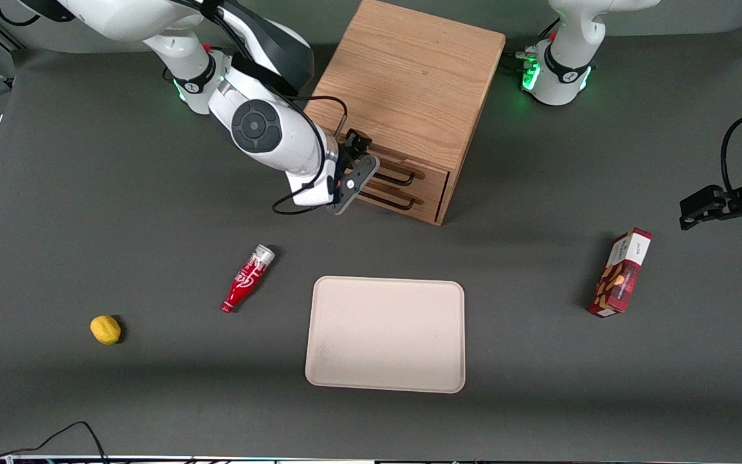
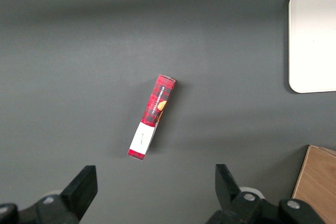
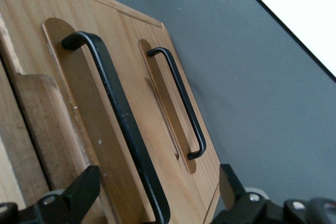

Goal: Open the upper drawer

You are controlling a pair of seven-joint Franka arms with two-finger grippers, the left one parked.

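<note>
Right wrist view gives me the clearest read: my gripper (image 3: 149, 195) is spread, one finger (image 3: 79, 190) on each side of the black bar handle (image 3: 118, 114) of the upper drawer (image 3: 73, 124), and the bar runs down between them. I cannot tell whether either pad touches the metal yet. The drawer front looks flush with the cabinet (image 1: 409, 84), so I judge it shut and the pull not yet begun. Just past that bar from the gripper sits the lower drawer's handle (image 3: 181, 103), the same black shape and close by.

From the front view, the gripper (image 1: 351, 177) is pressed up to the cabinet face at the working arm's end of the handles. That worries me: a grip this far along the bar, not at its middle, could skew the drawer and make it bind. If I close slightly off, a finger could ride onto the wood or slip off the thin bar. A pull angled away from the drawer's travel could drag the whole cabinet across the table (image 1: 538, 193).

Nearer the front camera than the gripper lie a red bottle (image 1: 247, 278) and a tray (image 1: 386, 334), both well apart from it.
</note>
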